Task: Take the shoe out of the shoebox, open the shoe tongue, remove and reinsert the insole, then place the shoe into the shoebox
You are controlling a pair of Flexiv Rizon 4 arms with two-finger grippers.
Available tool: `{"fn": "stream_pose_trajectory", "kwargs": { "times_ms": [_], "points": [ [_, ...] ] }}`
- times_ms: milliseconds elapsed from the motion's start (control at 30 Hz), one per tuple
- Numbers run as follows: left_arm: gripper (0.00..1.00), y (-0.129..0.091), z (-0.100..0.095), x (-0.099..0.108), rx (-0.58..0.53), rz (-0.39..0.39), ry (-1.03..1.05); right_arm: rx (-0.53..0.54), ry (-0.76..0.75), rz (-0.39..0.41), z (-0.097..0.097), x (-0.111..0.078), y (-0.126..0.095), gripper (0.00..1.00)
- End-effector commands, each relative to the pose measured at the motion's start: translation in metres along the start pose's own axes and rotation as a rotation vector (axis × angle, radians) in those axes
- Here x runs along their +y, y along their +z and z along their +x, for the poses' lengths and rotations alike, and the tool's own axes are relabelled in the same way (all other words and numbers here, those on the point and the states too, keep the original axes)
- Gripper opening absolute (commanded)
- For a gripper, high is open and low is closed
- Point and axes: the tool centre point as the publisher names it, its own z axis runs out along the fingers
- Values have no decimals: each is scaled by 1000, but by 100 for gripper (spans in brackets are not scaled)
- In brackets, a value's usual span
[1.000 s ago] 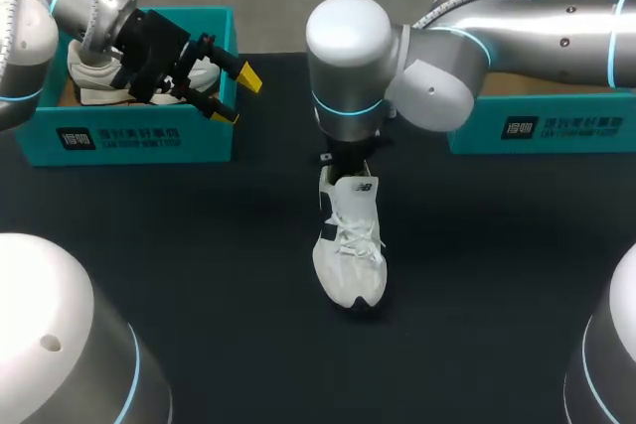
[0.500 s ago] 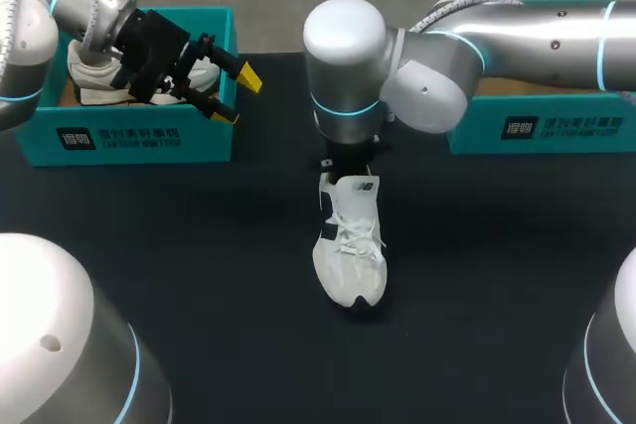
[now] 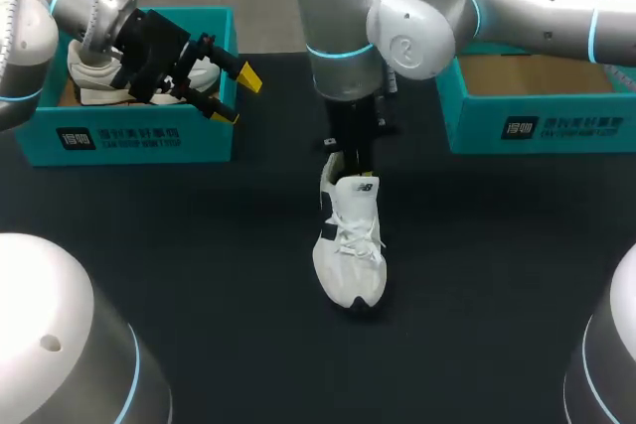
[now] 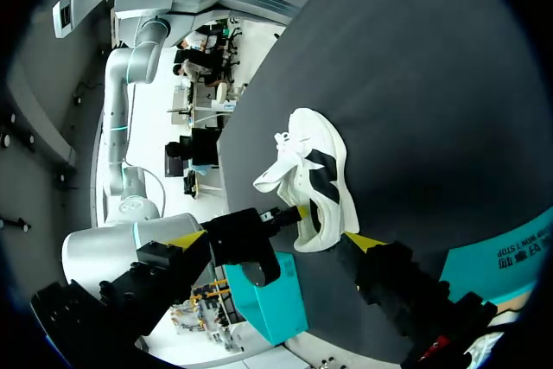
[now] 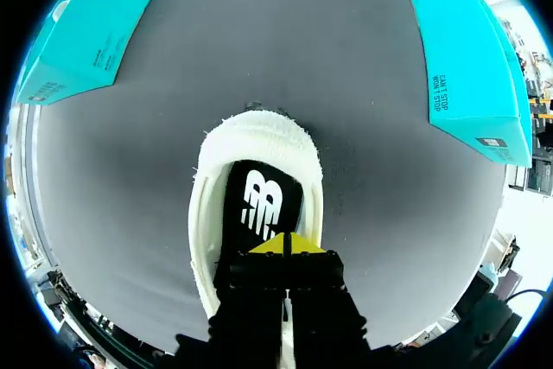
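A white laced shoe [image 3: 349, 245] stands on the black table [image 3: 199, 245], toe toward the front edge; it also shows ahead of the left gripper as the shoe [image 4: 313, 177]. My right gripper [image 3: 342, 159] hangs just above its heel opening, fingers shut. Under the joined yellow tips of that gripper [image 5: 286, 243] lies the black insole [image 5: 263, 199] with a white logo, inside the shoe [image 5: 257, 136]. I see nothing pinched between the tips. My left gripper [image 3: 234, 96] stands open at the front corner of the left teal shoebox [image 3: 129, 136], shown also as the left gripper [image 4: 275, 239].
A second white shoe [image 3: 99, 76] lies in the left shoebox. The right teal shoebox [image 3: 537, 126] stands at the back right, seen beside the right gripper as the box [image 5: 471, 58]. Bare table surrounds the shoe.
My right arm has risen and drawn back, lifting its shut gripper a little off the shoe's heel opening. The shoe and the left arm have not moved.
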Motion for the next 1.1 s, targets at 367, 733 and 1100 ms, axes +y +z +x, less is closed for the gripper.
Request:
{"fn": "stream_pose_trajectory", "kwargs": {
  "times_ms": [367, 733, 1100],
  "points": [
    [100, 0, 0, 0, 3, 1, 1, 29, 14, 91, 0, 5, 2, 0],
    [100, 0, 0, 0, 3, 1, 1, 25, 50, 171, 10, -19, 1, 0],
    [100, 0, 0, 0, 3, 1, 1, 35, 82, 186, 12, -32, -5, 97]
  ]
}}
